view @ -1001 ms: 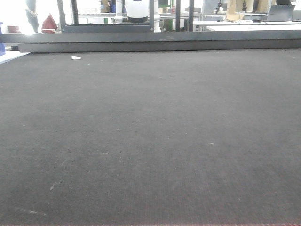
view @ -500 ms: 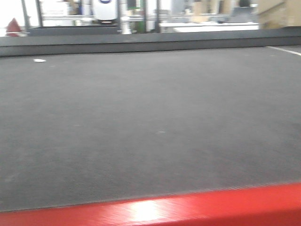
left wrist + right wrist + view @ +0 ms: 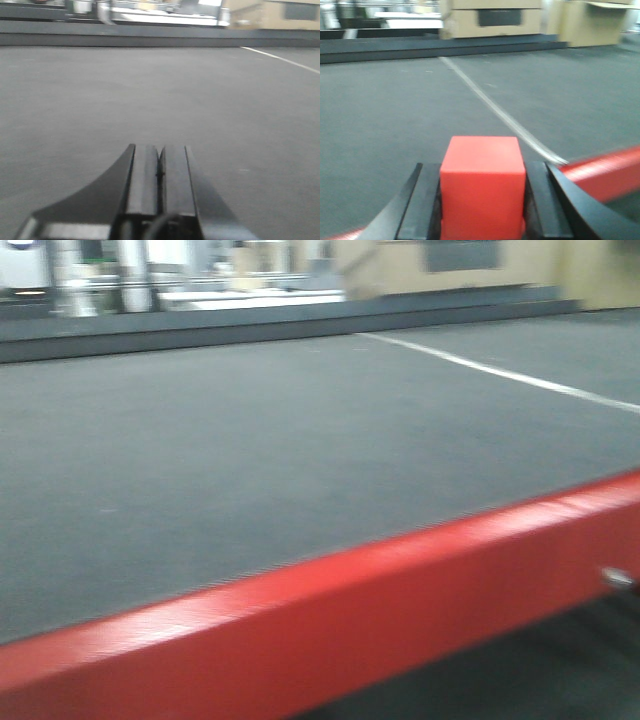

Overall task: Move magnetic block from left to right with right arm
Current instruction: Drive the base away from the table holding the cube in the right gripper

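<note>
Red, matte and sharp-edged: the magnetic block [image 3: 482, 185] sits squarely between the jaws of the right arm [image 3: 540, 200]. The jaws are parted to the block's width and press on 2 opposite side faces. The top and front faces are exposed. The block's underside is out of sight, but it is lifted well clear of the worktop [image 3: 250, 460].

Position: the right wrist view shows grey matting ahead of the block. A white line [image 3: 490, 107] runs from the far edge toward a red band [image 3: 605, 172] on the right. The block appears nearer that red-banded edge than the far edge.

The left arm [image 3: 160, 175] has its jaws fully together with nothing between them, low over bare matting.

Handling assessment:
- Rigid solid; it should not deform under clamping.
- Likely light for its size, though weight cannot be confirmed.
- Smooth faces offer modest friction, so a flat, centred hold on parallel faces, as at present, is the sound choice. Corner or edge contact would risk rotation.
- Being magnetic, it may pull toward steel parts on release.
</note>
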### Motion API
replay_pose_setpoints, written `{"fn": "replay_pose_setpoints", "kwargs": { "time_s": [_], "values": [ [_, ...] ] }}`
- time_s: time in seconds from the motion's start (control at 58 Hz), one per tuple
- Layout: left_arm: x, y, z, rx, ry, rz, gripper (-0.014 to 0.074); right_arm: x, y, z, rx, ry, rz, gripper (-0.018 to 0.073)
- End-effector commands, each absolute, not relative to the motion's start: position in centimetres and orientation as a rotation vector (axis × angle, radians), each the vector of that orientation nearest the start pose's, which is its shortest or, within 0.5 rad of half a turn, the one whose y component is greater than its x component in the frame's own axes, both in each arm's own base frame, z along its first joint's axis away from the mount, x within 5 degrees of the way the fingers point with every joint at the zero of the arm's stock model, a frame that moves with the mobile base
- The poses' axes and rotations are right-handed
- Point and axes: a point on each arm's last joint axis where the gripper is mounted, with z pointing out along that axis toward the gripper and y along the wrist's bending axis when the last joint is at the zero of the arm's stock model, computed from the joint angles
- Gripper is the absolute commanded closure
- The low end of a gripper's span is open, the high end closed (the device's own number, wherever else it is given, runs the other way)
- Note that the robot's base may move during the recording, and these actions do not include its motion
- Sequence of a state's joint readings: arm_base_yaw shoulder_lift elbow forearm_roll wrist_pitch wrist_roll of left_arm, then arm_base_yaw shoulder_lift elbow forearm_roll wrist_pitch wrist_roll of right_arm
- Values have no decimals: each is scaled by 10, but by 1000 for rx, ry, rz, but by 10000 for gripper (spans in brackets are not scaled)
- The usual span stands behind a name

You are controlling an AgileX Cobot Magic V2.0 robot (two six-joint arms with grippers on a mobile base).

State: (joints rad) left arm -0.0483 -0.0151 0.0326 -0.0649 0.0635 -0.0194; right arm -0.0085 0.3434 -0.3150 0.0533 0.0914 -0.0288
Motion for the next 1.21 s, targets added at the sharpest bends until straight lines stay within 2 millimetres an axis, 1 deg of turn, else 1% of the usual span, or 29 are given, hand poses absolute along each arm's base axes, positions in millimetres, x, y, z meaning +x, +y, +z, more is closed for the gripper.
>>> {"fn": "replay_pose_setpoints", "kwargs": {
  "time_s": [0.0,1.19],
  "values": [
    [56,-3,203,-30,1480,-111,713,86,-1,306,20,1494,0,232],
    [56,-3,203,-30,1480,-111,713,86,-1,306,20,1494,0,232]
  ]
}}
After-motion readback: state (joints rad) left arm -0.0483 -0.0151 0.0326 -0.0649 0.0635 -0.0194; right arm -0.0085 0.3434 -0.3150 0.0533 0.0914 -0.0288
